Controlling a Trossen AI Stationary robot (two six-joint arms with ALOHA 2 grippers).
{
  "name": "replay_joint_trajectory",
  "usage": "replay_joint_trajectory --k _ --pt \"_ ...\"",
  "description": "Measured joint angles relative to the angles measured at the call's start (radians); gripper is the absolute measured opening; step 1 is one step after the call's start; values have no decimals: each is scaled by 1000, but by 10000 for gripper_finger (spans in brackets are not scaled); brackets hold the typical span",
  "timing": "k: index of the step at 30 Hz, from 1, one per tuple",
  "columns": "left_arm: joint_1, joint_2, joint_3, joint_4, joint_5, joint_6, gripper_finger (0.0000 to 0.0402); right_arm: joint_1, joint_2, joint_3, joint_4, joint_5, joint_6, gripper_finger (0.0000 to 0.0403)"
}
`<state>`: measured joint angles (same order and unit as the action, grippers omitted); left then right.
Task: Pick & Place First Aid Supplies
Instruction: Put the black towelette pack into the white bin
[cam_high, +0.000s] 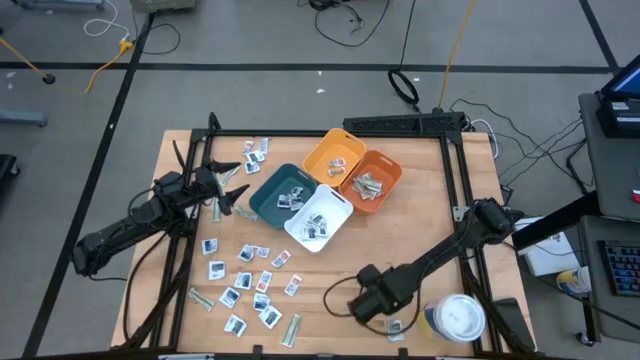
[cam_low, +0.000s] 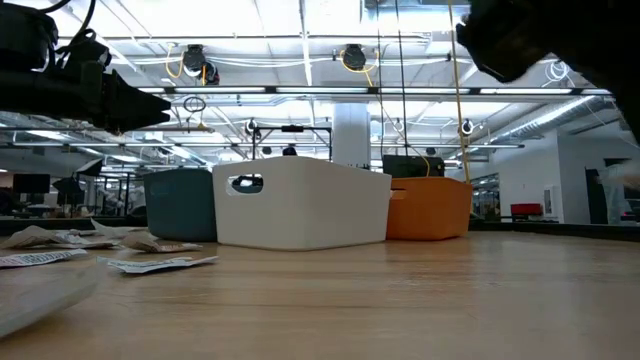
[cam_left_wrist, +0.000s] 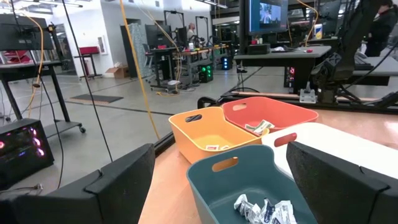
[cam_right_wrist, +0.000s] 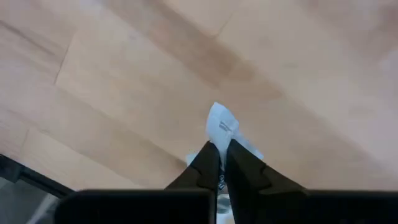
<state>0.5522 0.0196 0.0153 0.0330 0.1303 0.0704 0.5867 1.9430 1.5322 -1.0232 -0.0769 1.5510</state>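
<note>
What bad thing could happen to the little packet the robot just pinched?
The right gripper is shut on a white packet, holding it across its middle, but it might slip out on the way to the bins. The round white-lidded tub stands close beside that arm, which could bump it when lifting.

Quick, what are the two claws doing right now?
Left gripper: open, empty, beside the teal bin.
Right gripper: shut on a small white packet.
</note>
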Motion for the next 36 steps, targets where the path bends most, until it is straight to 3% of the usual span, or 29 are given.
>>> replay_joint_trajectory --k 9,15,21,36 --pt "0 0 0 0 0 0 367 -91 -125 1 -202 -1 -212 5" --pt "0 0 0 0 0 0 367 -157 -168 2 -367 0 -258 5" --pt "0 0 0 0 0 0 367 -234 -171 5 -379 -2 -314 5" --pt "0 0 0 0 0 0 367 -521 58 361 -341 29 -673 4"
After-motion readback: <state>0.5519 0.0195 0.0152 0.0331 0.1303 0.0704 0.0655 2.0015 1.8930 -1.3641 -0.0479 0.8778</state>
